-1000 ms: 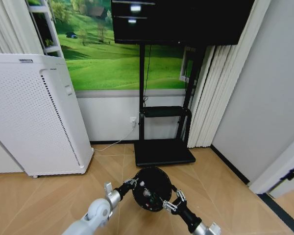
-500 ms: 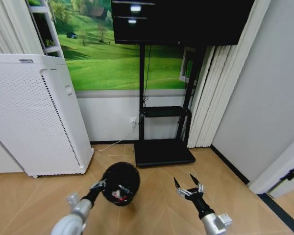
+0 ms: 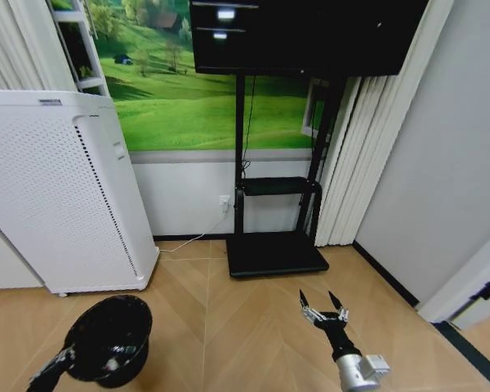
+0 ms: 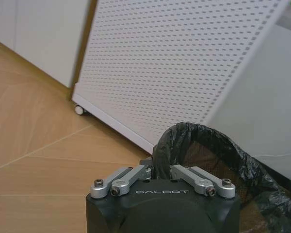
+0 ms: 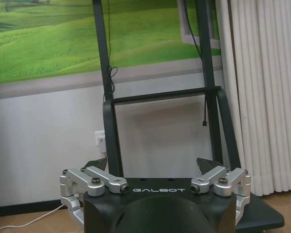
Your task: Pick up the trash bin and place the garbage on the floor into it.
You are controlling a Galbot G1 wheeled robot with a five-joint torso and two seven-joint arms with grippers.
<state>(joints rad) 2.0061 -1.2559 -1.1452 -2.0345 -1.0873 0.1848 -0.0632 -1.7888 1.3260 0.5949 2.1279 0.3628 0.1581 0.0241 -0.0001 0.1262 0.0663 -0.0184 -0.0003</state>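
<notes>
One trash bin is held at its rim by the left pincer, low at the robot's left, its mouth tilted toward the head camera; small pale scraps can be made out inside, too indistinct to count. From the left wrist, the pincer's fingers are seen clenched on the bin's black liner. The right pincer is held over the wooden floor, well apart from the bin, its two fingers spread and nothing between them. Beyond the left pincer stands one white perforated appliance; beyond the right, one black TV stand is set against the wall.
</notes>
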